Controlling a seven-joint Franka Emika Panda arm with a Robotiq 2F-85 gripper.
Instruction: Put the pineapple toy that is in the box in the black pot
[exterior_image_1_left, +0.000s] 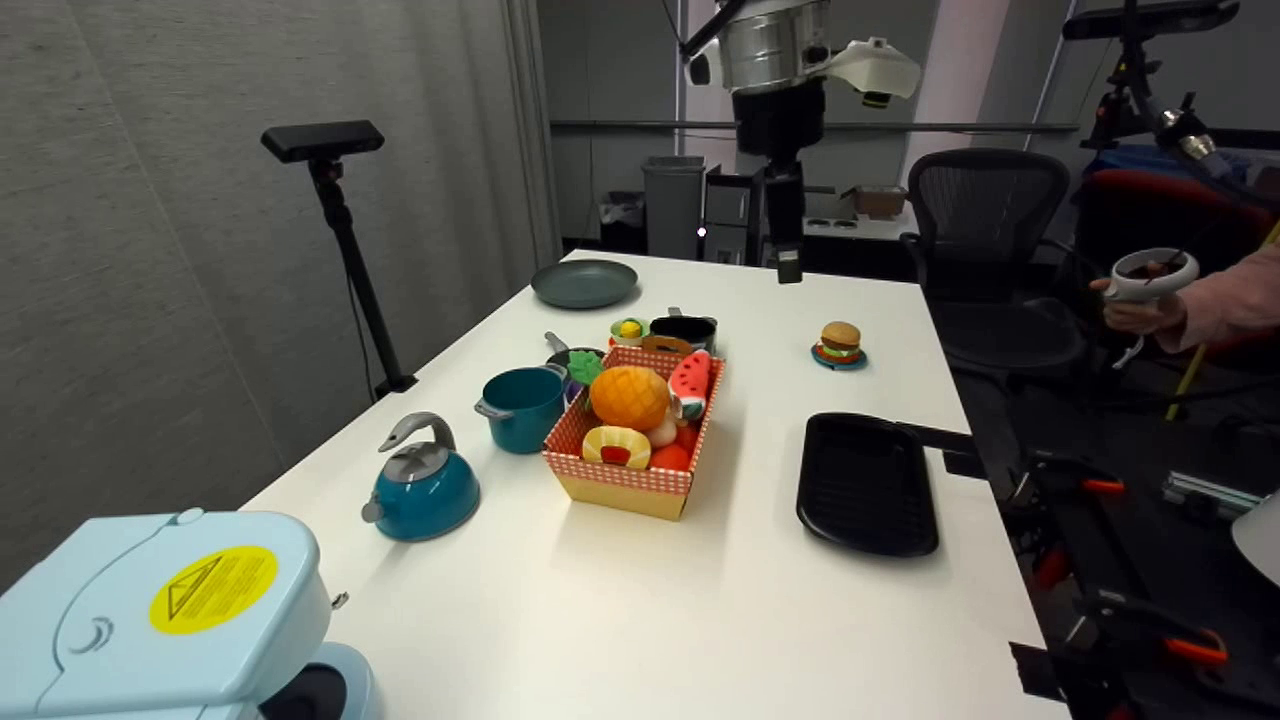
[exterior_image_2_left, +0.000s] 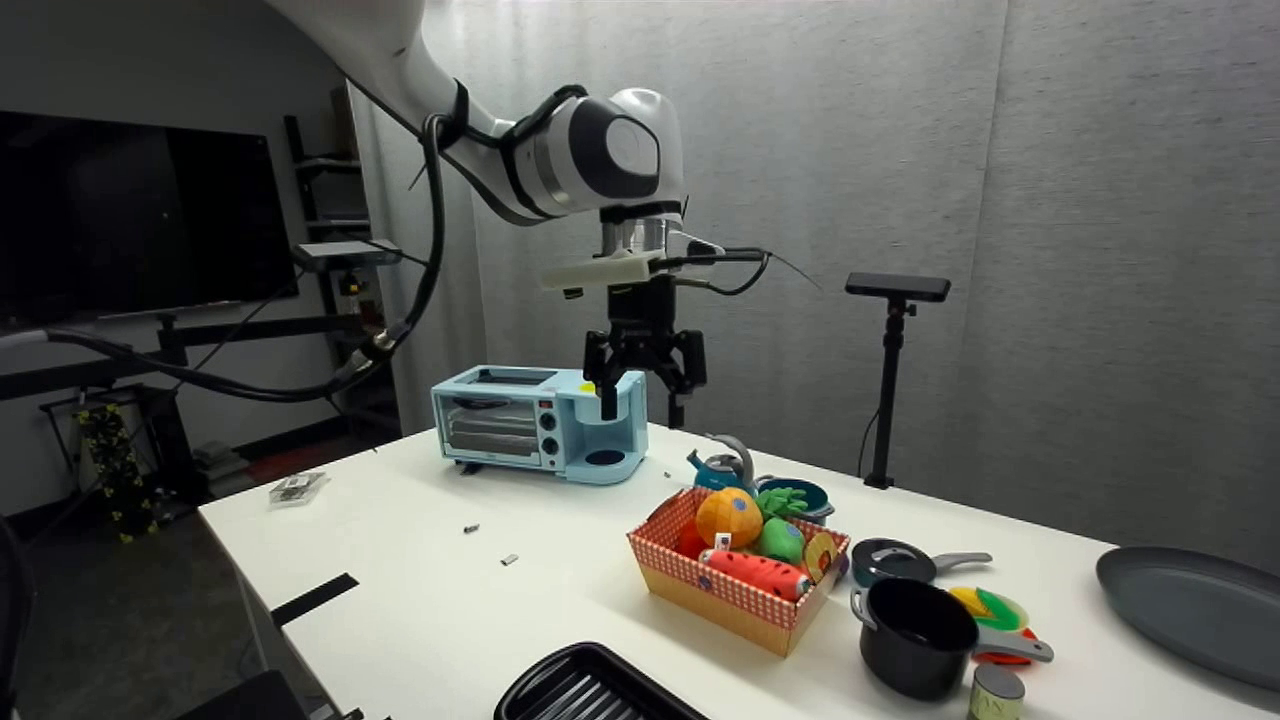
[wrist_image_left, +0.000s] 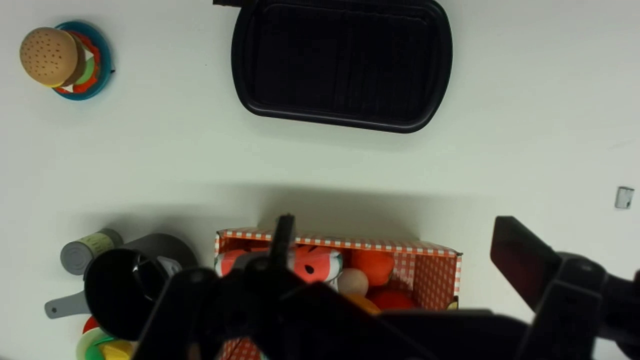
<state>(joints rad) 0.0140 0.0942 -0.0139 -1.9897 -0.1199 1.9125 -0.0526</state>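
Observation:
The pineapple toy (exterior_image_1_left: 630, 398) is plump and orange-yellow with green leaves. It lies among other toys in the red-checked box (exterior_image_1_left: 625, 495). In an exterior view the pineapple (exterior_image_2_left: 728, 515) sits on top of the pile in the box (exterior_image_2_left: 715, 620). In the wrist view the box (wrist_image_left: 435, 280) is partly hidden by the jaws, and only a sliver of the pineapple (wrist_image_left: 364, 303) shows. The black pot (exterior_image_2_left: 905, 660), with grey handles, stands beside the box; it also shows in the wrist view (wrist_image_left: 112, 295). My gripper (exterior_image_2_left: 642, 412) is open and empty, high above the table.
A watermelon toy (exterior_image_2_left: 755, 573) lies by the pineapple. A teal pot (exterior_image_1_left: 525, 412), teal kettle (exterior_image_1_left: 425, 497) and lidded pan (exterior_image_2_left: 890, 560) stand near the box. A can (exterior_image_2_left: 997, 690) stands by the black pot. A black tray (exterior_image_1_left: 868, 490) and toy burger (exterior_image_1_left: 840, 345) lie across from the box.

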